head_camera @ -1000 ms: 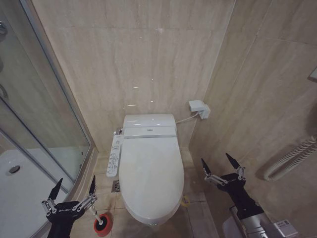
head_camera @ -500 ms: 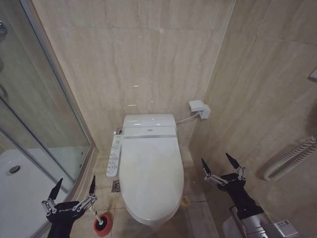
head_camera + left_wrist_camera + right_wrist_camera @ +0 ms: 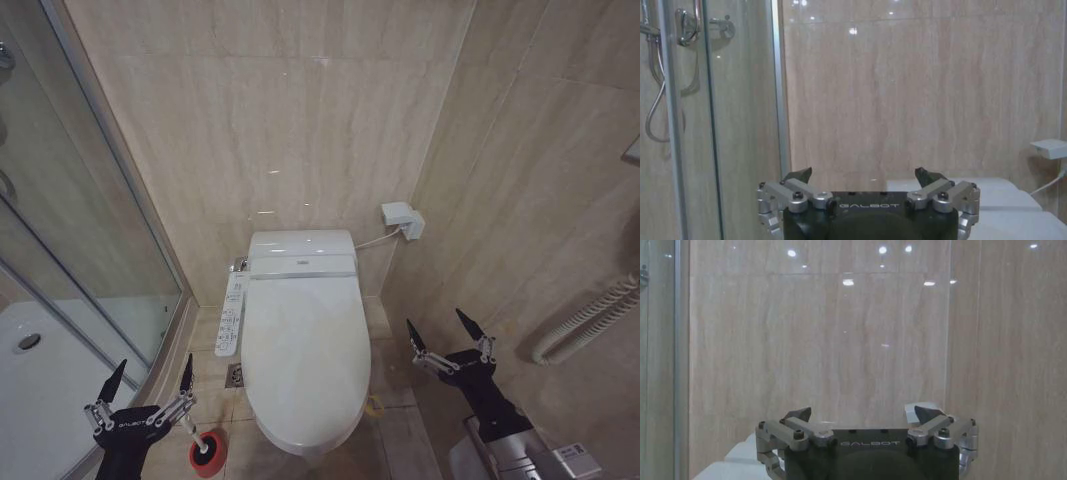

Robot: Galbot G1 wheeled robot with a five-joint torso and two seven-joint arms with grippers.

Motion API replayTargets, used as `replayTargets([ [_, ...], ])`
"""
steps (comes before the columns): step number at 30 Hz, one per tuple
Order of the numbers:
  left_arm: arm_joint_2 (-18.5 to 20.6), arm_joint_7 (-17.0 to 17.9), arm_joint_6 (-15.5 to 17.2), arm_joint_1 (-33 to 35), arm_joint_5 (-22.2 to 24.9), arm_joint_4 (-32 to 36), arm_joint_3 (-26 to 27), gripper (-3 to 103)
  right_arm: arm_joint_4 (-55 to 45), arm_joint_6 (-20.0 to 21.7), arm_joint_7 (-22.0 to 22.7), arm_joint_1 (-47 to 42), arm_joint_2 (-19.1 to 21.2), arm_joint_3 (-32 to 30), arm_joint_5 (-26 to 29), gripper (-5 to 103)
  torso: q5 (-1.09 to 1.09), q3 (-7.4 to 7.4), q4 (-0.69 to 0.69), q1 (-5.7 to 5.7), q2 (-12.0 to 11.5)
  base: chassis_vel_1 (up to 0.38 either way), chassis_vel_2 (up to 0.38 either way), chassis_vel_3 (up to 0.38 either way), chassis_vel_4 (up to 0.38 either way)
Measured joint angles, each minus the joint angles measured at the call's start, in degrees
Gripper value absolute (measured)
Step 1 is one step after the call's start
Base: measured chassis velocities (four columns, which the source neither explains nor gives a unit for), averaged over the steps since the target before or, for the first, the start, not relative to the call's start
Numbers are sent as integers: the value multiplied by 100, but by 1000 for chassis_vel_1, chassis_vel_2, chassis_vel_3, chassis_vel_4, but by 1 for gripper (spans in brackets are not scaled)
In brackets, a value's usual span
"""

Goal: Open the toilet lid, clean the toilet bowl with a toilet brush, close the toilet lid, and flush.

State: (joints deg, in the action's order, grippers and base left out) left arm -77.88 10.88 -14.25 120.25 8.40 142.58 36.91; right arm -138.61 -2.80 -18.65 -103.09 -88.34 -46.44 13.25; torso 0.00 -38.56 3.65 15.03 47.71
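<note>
The toilet lid lies shut and flat over the toilet bowl, so the bowl's inside is hidden. The toilet brush stands in a red holder cup on the floor at the toilet's front left, its white handle leaning up. My left gripper hangs open just left of the brush, level with the lid's front, and holds nothing. My right gripper is open and empty on the toilet's right side, apart from the lid. In the left wrist view the left gripper faces the back wall, with the lid beside it.
A glass shower enclosure and its white tray fill the left side. A control panel runs along the toilet's left edge. A white wall box and a corrugated hose sit on the right wall, close to my right arm.
</note>
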Motion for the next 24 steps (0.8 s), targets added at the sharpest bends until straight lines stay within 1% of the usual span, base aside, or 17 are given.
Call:
replayTargets([
  [24,0,0,0,0,0,0,0,100,0,0,0,0,0,0,0,100,0,0,0,0,0,0,0,0,0],
])
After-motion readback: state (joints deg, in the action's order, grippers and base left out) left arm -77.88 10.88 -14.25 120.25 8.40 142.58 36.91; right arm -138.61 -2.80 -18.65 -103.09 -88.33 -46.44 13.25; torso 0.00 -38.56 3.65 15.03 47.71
